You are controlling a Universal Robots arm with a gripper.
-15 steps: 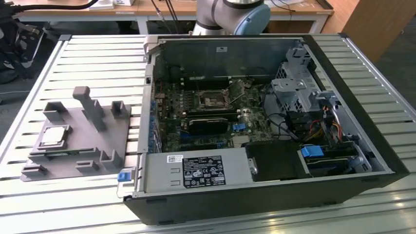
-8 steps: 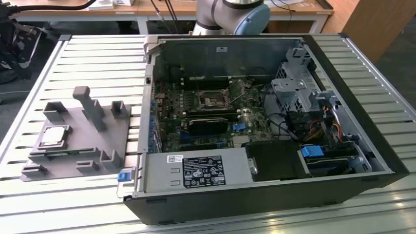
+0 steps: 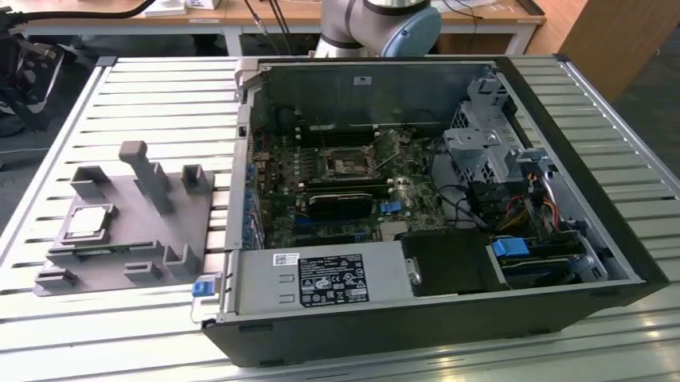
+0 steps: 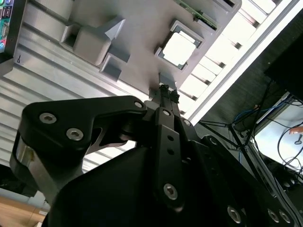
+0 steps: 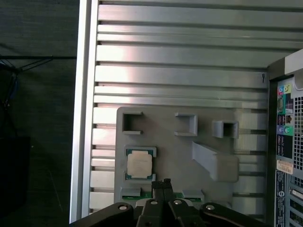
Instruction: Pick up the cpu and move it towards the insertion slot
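Work stands at the pick-up stage: the cpu (image 3: 88,219), a small flat square chip with a silvery metal top and thin pale rim, lies face-up in a square recess of the grey plastic tray (image 3: 159,239) with upright posts. The tray rests on the slatted aluminium table (image 3: 138,87) beside the open black computer case (image 3: 425,326). We judge that the recess is there to keep the cpu flat and squarely located, so that fingers can come down on it from above. In both wrist views we see the black gripper (image 5: 161,182) (image 4: 164,89) hanging above the tray, near the cpu but apart from it, its jaws drawn together with nothing between them. The exterior view adds the goal: the insertion slot (image 3: 345,164), a small square socket with a dark centre and silvery frame, sits inside the case, well apart from the tray at the exterior view's left.
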